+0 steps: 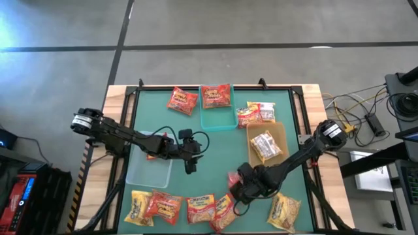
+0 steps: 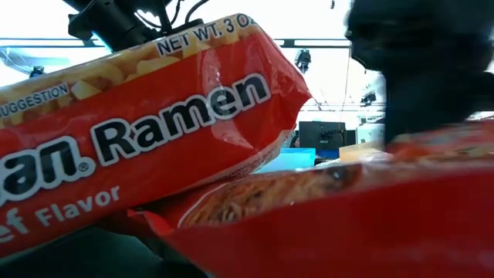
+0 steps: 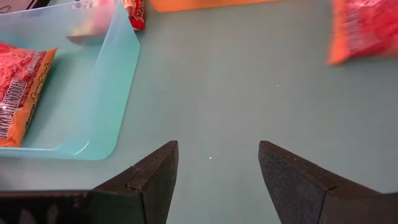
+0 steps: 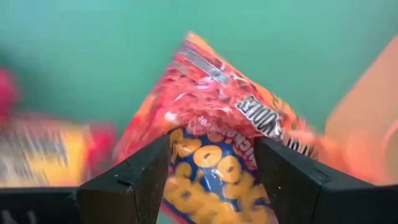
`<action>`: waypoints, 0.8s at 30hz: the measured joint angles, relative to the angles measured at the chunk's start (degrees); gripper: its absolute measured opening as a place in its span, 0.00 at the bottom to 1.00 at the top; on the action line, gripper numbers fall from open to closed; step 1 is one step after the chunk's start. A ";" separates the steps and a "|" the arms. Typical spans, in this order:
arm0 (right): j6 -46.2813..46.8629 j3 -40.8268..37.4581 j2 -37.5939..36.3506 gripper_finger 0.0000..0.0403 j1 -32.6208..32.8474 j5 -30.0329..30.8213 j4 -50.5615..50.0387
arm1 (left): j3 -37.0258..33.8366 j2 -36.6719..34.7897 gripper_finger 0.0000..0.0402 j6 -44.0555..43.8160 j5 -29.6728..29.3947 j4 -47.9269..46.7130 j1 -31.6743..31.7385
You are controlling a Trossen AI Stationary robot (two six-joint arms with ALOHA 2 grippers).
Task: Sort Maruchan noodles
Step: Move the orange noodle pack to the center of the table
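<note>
The right tool [image 4: 211, 171] is part open over an orange noodle packet [image 4: 217, 118] in the lower middle of the top view, near the row of packets [image 1: 176, 207] along the lower edge of the table [image 1: 222, 147]. The left tool [image 3: 214, 180] hangs open and empty over the table, beside the clear bin [image 3: 106, 93]. The step seems to be the pick; next the packet needs lifting and carrying to its matching bin.

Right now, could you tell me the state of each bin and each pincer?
Teal bin: holds one packet.
Tan bin: holds one packet.
Clear bin: a packet visible inside.
Left pincer: open, empty.
Right pincer: part open over a noodle packet.
</note>
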 joint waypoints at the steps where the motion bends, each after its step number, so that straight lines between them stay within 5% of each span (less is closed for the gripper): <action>1: 0.98 0.00 0.00 0.56 -0.39 2.90 0.97 | 0.00 0.00 0.52 0.00 0.00 0.00 0.00; 5: -0.62 0.00 -0.50 0.56 -1.80 9.46 4.97 | 0.00 0.00 0.52 0.00 0.00 -0.02 0.00; 13: -24.27 1.79 -2.49 0.56 -2.75 -2.50 6.44 | 0.00 0.07 0.52 0.02 0.00 0.11 0.00; 19: -38.17 2.99 -2.03 0.56 -3.72 -1.40 6.73 | 0.00 0.21 0.52 -0.02 0.00 0.37 0.00; 24: -36.73 2.93 -2.01 0.56 -5.12 1.36 6.79 | -0.02 0.22 0.52 -4.76 0.00 0.27 0.00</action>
